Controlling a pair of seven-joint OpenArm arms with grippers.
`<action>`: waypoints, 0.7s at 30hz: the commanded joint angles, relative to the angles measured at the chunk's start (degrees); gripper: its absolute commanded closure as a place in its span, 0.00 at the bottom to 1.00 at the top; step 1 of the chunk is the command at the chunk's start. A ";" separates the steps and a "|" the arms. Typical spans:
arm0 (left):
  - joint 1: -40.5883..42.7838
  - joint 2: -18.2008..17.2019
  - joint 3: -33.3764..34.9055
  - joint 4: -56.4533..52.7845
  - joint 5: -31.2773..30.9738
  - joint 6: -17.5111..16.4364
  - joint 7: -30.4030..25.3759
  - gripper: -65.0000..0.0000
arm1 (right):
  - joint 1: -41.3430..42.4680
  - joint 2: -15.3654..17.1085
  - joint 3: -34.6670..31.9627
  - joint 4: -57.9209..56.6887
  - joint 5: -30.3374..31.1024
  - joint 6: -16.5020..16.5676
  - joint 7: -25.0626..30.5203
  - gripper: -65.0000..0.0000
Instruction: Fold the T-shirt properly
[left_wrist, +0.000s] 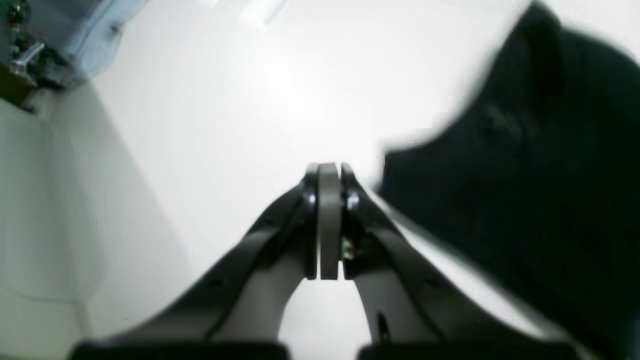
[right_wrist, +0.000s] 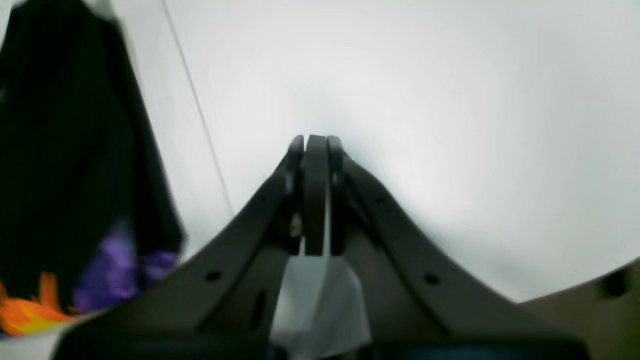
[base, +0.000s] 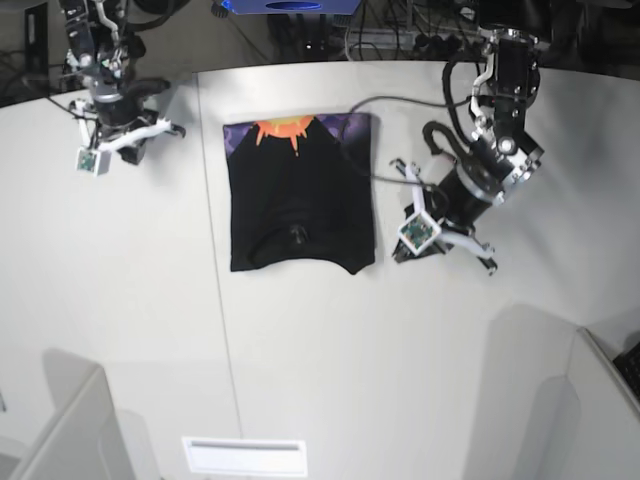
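T-shirt (base: 300, 195) is lying folded at table (base: 300, 360) center, orange-purple print strip at its 12 o'clock edge. Left gripper (left_wrist: 328, 172) is hanging at shirt's 3 o'clock, jaws clenched, empty. Right gripper (right_wrist: 315, 142) is sitting at 10 o'clock, well apart, also clenched, empty.

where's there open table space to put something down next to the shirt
The white table is bare in front of the folded black cloth T-shirt, and between it and the right hand. It is tighter beside the shut left hand, close by the shirt's edge.
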 joint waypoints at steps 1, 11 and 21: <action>2.59 -0.74 -0.45 1.05 -0.74 0.02 -3.85 1.00 | -1.65 0.70 -0.47 1.09 -2.42 0.93 2.97 1.00; 23.25 -2.06 -14.69 0.44 -9.44 0.11 -20.99 1.00 | -15.45 -2.29 -1.08 0.82 -19.74 7.26 22.67 1.00; 31.16 -1.80 -18.21 -5.10 -11.46 0.11 -21.43 1.00 | -22.93 -2.29 -1.35 0.65 -22.73 7.26 32.42 1.00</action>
